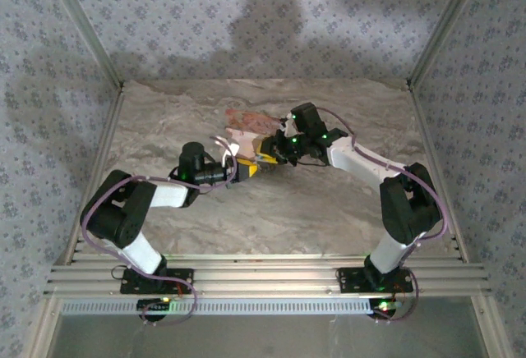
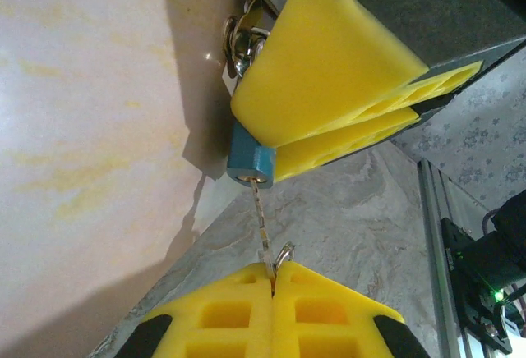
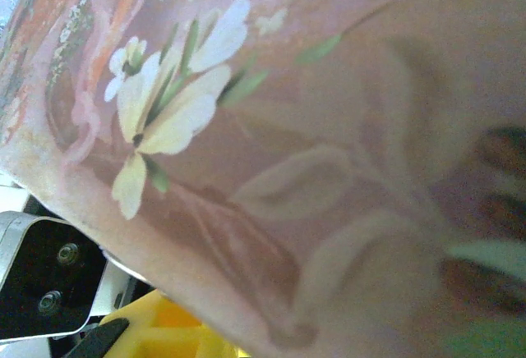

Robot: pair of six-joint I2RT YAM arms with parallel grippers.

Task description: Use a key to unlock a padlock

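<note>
Spotter: Pink floral box [image 3: 329, 128] sits right up against your right wrist camera, and it's the biggest thing on the worktop [image 1: 288, 210]. It's your one container. I can't tell you what's inside, or whether it's open or closed, because its wall hides all of that.

Operator: And the tools?

Spotter: Your right tool [image 2: 261, 140] is clamped on the padlock [image 2: 249, 159], just beside the box wall, with its yellow fingers [image 2: 329, 71] either side of the blue body. Your left tool [image 2: 271, 274] is pinched closed on the key [image 2: 261, 218] at its head, where the small key ring [image 2: 283, 254] pokes out.

Operator: How far along am I?

Spotter: By my reading, you've got the grasping and lining-up done. The key's shaft runs straight from your left tool up into the bottom of the blue body, so it looks inserted. How deep it goes, I can't tell. What's left is the turn and freeing the shackle. The silvery metal [image 2: 241, 39] above the lock is half hidden behind your right finger, so I can't say it has opened. Treat the padlock as locked.
</note>
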